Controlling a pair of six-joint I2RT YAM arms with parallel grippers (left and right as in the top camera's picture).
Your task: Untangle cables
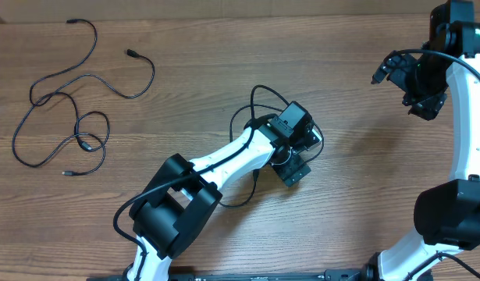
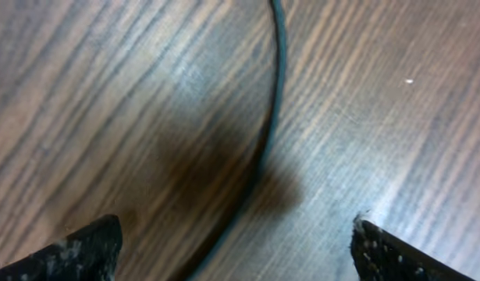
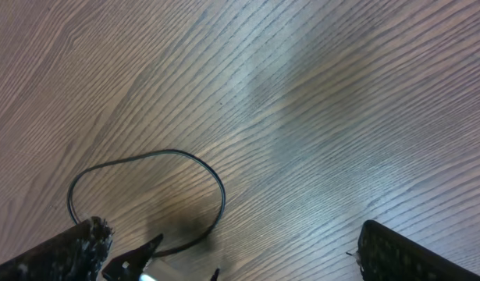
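Observation:
Several thin black cables (image 1: 83, 78) lie in loose loops at the table's far left, their small plug ends showing. Another cable (image 1: 259, 87) loops out from under my left gripper (image 1: 304, 156) at the table's middle. In the left wrist view that cable (image 2: 279, 78) curves down across the wood between the spread fingers of the left gripper (image 2: 236, 261), which is open and holds nothing. My right gripper (image 1: 400, 90) hangs open at the far right, away from all cables. Its wrist view shows the gripper (image 3: 240, 257) empty and the cable loop (image 3: 221, 195) off to the left.
The left arm's white and black links (image 1: 224, 160) stretch from the front edge to the middle. The right arm (image 1: 466, 117) runs along the right edge. Wood-grain table (image 1: 341, 203) around both.

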